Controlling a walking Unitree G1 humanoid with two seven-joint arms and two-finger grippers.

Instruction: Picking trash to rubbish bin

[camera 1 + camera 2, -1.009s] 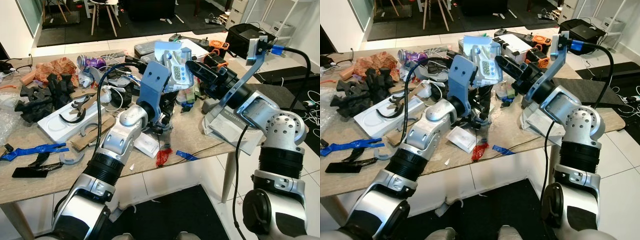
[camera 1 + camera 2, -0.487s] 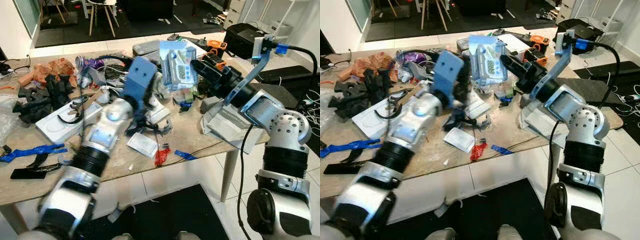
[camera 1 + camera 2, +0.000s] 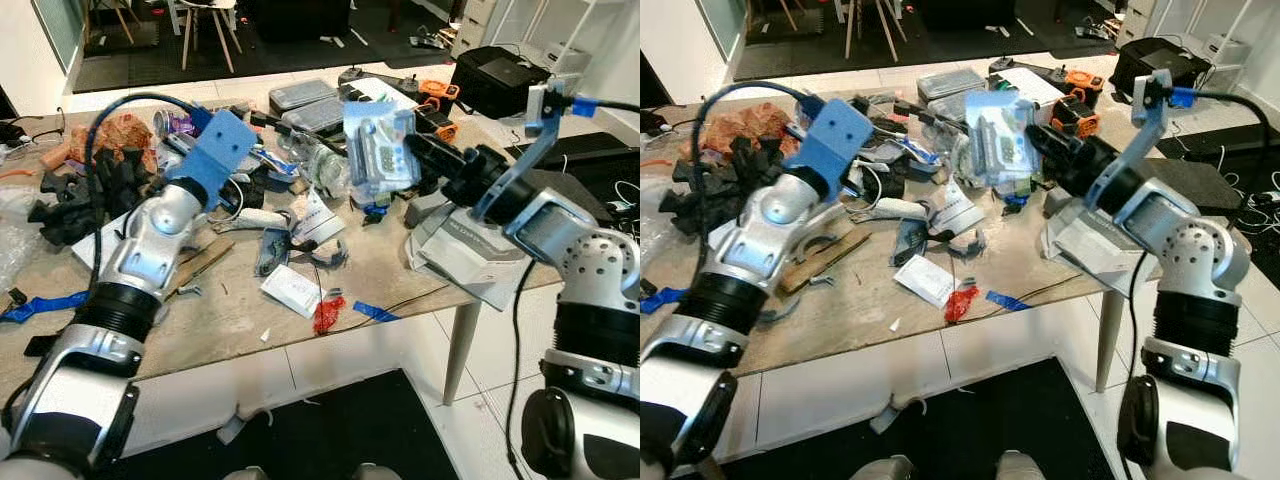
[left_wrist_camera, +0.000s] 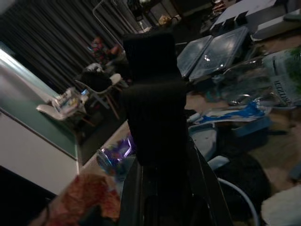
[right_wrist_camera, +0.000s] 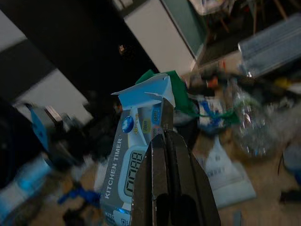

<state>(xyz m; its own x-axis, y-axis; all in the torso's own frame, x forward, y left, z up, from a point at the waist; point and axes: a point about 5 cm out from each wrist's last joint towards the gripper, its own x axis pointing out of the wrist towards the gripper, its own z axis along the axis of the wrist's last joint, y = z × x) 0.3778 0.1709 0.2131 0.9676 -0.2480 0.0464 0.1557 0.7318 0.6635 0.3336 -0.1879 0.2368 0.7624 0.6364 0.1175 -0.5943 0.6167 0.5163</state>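
Right claw [image 3: 418, 152] clamped tight on the kitchen timer blister pack [image 3: 379, 152], held well above the tabletop [image 3: 230, 305], presumably lifted clear of the clutter for carrying to a rubbish bin. Fingertips [image 5: 164, 141] pinched on the pack's edge, card face toward the wrist camera. Left claw [image 4: 153, 94] raised over the far left clutter, holding a black object. Below, on the tabletop: folded papers [image 3: 470, 255] under the right arm, white packet [image 3: 291, 290], red wrapper [image 3: 325, 313], blue tape scrap [image 3: 372, 312] near the front edge.
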